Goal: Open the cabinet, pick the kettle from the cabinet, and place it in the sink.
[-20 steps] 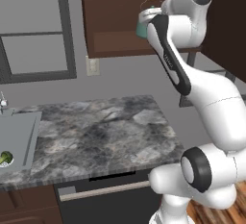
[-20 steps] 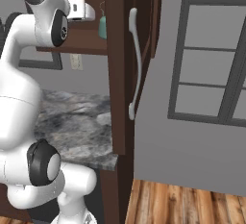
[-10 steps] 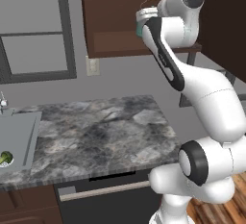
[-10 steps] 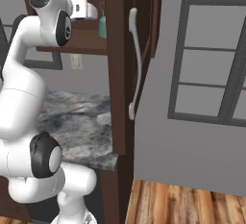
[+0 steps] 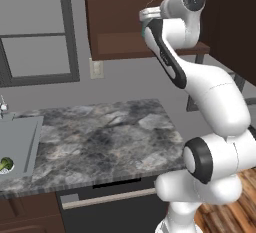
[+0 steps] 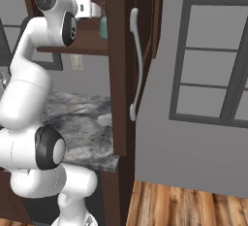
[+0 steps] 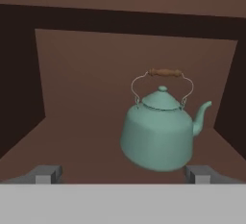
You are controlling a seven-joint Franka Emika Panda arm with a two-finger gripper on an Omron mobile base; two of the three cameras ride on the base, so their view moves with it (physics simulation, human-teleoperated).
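While the kettle (image 7: pixel 158 134) sits unmoved in the cabinet (image 5: pixel 120 14), the claw (image 7: pixel 125 174) — spread wide, empty — has edged closer.

Robot arm (image 5: pixel 210 97): was glossy white in rounded segments, with black bands at the joints, dark circular end caps, and small grey fingertips (image 7: pixel 47 174).

- Teal-green kettle (image 7: pixel 158 134) upright on brown shelf floor (image 7: pixel 72 141) inside cabinet (image 7: pixel 120 21), right of centre.
- Thin arched wire handle raised, with brown wooden grip (image 7: pixel 165 72) at top.
- Short spout (image 7: pixel 202 117) pointing right; rounded lid with small knob.
- Gripper (image 7: pixel 123 174) with jaws spread wide; grey fingertips (image 7: pixel 46 174) at bottom edge, clear of kettle.
- Right tip just below kettle base.
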